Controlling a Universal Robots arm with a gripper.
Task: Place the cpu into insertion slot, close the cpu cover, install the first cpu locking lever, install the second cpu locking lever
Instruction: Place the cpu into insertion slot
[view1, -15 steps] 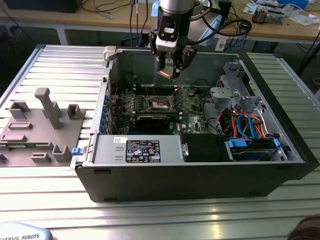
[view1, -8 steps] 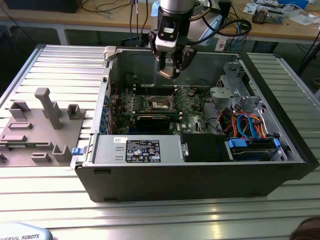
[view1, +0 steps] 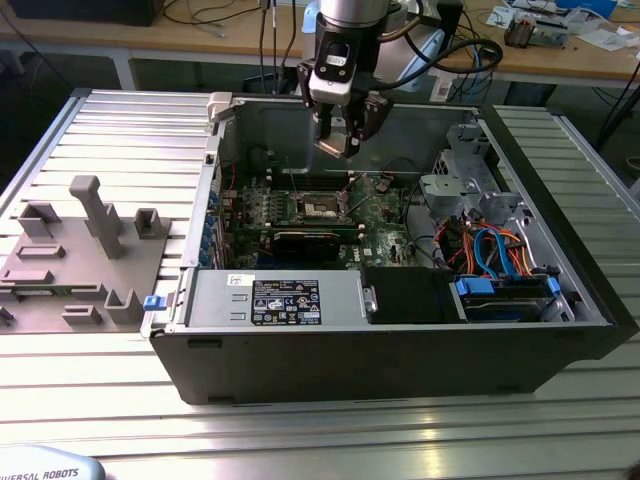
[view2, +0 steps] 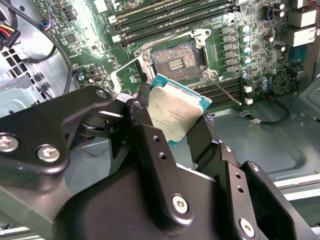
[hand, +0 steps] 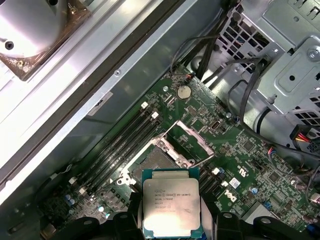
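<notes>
Silver-grey metal topped the small flat square cpu (hand: 171, 207), teal-green round its rim. The hand (view1: 340, 138) was clamped on it, w/ black fingers (view2: 150, 145) pressing opposite edges in both wrist views. The chip hung in the air btwn them, tilted in the second wrist view and touching nothing else.

The hand hovered inside the open grey metal PC case (view1: 400, 340), above the green circuit board (view1: 385, 228). Below the hand, apart from the chip, sat the square insertion slot (hand: 152, 162), uncovered w/ its contact field exposed. Just beside the slot, on its far side from the hand in the first wrist view, the thin silvery cpu cover (hand: 196, 137), a frame plate w/ a square window, stood flipped open.

Long black RAM slots (hand: 125, 135) ran alongside the slot. Blue & orange cables (view1: 500, 250) lay in the case, off from the hand toward the exterior view's right. A grey plastic parts tray (view1: 80, 250) rested on the ribbed metal surface (view1: 120, 130) outside the case, well apart from the hand, toward the exterior view's left.
</notes>
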